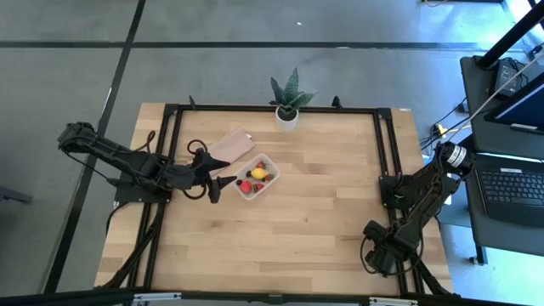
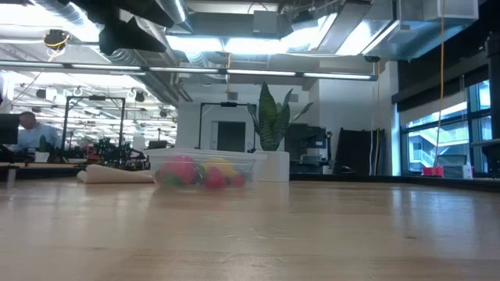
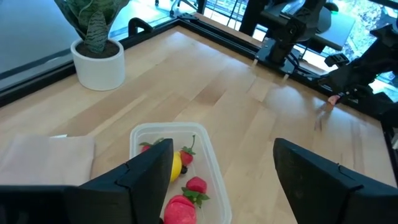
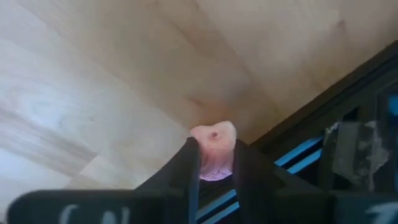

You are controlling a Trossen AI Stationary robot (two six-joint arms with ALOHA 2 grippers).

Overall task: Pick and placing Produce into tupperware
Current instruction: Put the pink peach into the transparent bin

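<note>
The clear tupperware point(image 1: 257, 177) point(image 3: 211, 155) point(image 2: 205, 170) stands on the table left of centre. It holds a yellow lemon point(image 3: 176, 167), red strawberry-like pieces point(image 3: 196, 185) and a red round piece point(image 3: 180, 210). My left gripper point(image 1: 212, 180) point(image 3: 221, 183) is open and hovers just left of the container, touching nothing. My right gripper point(image 1: 380, 249) point(image 4: 213, 163) is folded back at the table's near right corner. It is shut on a small pale pink lump point(image 4: 213, 142). My right gripper pinches the small pink lump point(image 4: 214, 149) between its two fingertips point(image 4: 186, 165). The lump's rounded end sticks out past the tips. It is held clear above the wood beside the right black rail.
A flat tan piece point(image 1: 231, 144) point(image 3: 43, 155) lies just beyond the container. A potted green plant point(image 1: 287, 106) point(image 3: 96, 56) stands at the far edge. Black rails point(image 1: 387, 144) frame the table. Bare wood spreads across the middle and right point(image 1: 323, 212).
</note>
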